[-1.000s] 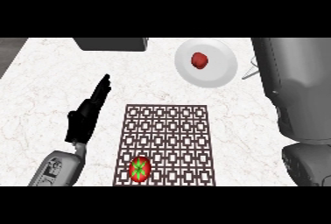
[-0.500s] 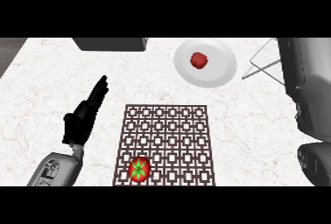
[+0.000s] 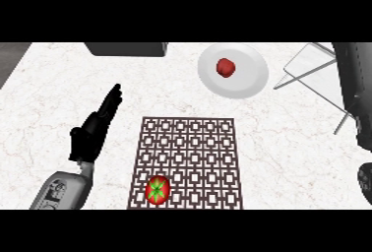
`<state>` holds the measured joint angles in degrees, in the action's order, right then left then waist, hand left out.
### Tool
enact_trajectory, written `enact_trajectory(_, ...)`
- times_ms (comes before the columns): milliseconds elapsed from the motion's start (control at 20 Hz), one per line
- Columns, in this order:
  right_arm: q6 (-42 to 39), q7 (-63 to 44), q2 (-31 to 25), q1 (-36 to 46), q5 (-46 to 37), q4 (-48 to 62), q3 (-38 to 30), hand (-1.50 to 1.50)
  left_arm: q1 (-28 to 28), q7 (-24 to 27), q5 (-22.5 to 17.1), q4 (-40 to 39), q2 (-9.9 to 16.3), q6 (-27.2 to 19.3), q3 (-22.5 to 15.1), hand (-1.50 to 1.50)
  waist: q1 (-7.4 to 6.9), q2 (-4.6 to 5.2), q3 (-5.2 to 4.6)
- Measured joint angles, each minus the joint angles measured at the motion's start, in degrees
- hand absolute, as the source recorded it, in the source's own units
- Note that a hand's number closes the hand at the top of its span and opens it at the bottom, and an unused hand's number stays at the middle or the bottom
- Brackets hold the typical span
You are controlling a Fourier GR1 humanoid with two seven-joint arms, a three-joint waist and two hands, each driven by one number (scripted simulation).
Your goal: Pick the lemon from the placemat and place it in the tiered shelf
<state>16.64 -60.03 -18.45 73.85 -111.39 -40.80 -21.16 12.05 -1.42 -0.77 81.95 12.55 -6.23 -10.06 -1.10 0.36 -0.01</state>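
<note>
Left robot hand (image 3: 93, 132) rests on the bench (image 3: 44, 93) at the mat's left, black fingers straight and relaxed, holding nothing, unmoved since half a second ago. Right robot hand is out of view; whether it is open I cannot tell. Its grey forearm (image 3: 357, 78) has drawn further right, uncovering more of the shelf (image 3: 312, 66), a thin wire frame. Nearest lies the mat (image 3: 187, 160), a brown lattice. At its near left sits the round red fruit (image 3: 158, 190) with a green star. Farther off, a white plate (image 3: 243, 81) carries a small red thing (image 3: 226, 67). Bench is white marble.
</note>
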Motion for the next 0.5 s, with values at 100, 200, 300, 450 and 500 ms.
enact_trajectory(100, 3.99, 1.2, -0.55, -0.86, 1.46, -1.31, -1.27, 1.5, 0.38, -0.33, 0.03, -0.22, -0.12, -0.08, 0.24, 0.0, -0.01, 0.1, 0.07)
enact_trajectory(200, 8.91, 2.51, -0.69, -1.86, 3.38, -2.62, -2.7, 1.5, 0.25, -0.21, -0.11, -0.12, -0.14, 0.17, 0.34, 0.0, -0.13, 0.15, 0.07)
enact_trajectory(300, 12.85, 3.21, -1.34, -3.09, 5.3, -3.19, -4.06, 1.5, 0.04, 0.24, 0.14, -0.28, -0.25, 0.13, 0.38, 0.0, -0.04, 0.14, 0.07)
enact_trajectory(450, 16.87, 4.57, -2.46, -3.63, 7.86, -2.74, -5.43, 1.5, -0.45, 0.96, 0.67, -0.92, -1.15, -0.11, 0.03, 0.0, 0.02, 0.09, 0.06)
enact_trajectory(500, 17.81, 5.17, -2.63, -4.18, 8.78, -2.96, -5.63, 1.5, 0.2, 0.34, 0.73, -1.01, -1.22, -0.11, 0.21, 0.0, 0.17, 0.02, 0.04)
